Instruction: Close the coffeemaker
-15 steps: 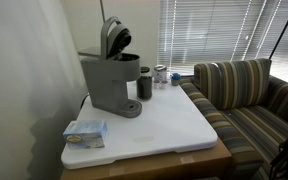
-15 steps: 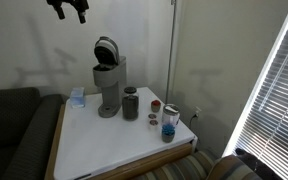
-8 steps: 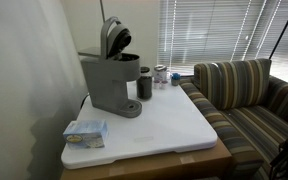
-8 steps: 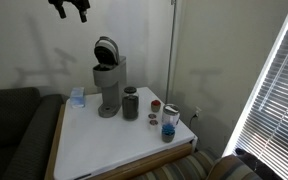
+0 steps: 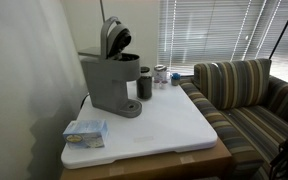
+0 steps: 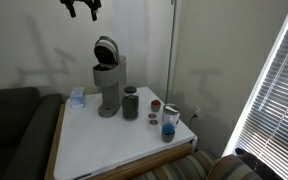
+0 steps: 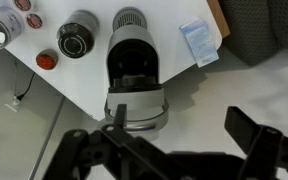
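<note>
Coffeemaker (image 5: 109, 82) in an exterior view stands on the white tabletop (image 5: 174, 125) close to the wall. Its hinged lid (image 5: 114, 38) is tipped up and back w/ the dark inside showing, a dark tumbler (image 5: 145, 85) is just beside the body, and a blue packet (image 5: 84, 132) lies near the front corner; no arm in this shot. In an exterior view from across the room the machine (image 6: 109, 88) has its lid (image 6: 106, 49) raised. The gripper (image 6: 81, 8) hangs high above it at the frame's top edge, well apart from the lid, prongs spread, holding nothing. Wrist view looks straight down: the machine (image 7: 134, 55) is approx. centred, the pod chamber is a dark opening, the lid (image 7: 136, 108) sits nearer the camera, and the gripper (image 7: 169, 150) frames the bottom w/ fingers (image 7: 254, 135) wide apart and empty. Judgement: approach step, closing not yet started. Next move prob. calls for descending behind/over the lid's top edge, then pushing it fwd and down about the hinge until it seats. Contact should stay on the lid, not the body, so the machine doesn't slide or tip.
</note>
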Controlling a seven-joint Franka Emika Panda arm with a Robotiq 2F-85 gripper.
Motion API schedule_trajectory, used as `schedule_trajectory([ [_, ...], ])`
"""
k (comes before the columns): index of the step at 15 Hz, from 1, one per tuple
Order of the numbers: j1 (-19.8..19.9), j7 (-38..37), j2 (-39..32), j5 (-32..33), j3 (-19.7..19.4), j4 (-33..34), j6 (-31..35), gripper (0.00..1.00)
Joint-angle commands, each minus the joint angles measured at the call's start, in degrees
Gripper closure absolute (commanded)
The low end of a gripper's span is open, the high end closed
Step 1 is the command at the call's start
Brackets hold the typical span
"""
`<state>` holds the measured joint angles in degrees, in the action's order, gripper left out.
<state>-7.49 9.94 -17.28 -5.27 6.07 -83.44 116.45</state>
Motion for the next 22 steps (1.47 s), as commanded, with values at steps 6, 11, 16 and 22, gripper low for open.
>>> schedule_trajectory([
  [6,-0.2,1.6,-7.4,3.0,0.8,8.5,-4.2,0.0],
  [11,-0.3,-0.4,-8.7,2.8,0.7,9.4,1.4,0.0],
  [16,-0.9,-2.4,-13.1,3.9,0.3,14.4,5.2,0.0],
  [22,-0.8,-2.0,-20.5,4.0,0.2,25.4,2.1,0.0],
])
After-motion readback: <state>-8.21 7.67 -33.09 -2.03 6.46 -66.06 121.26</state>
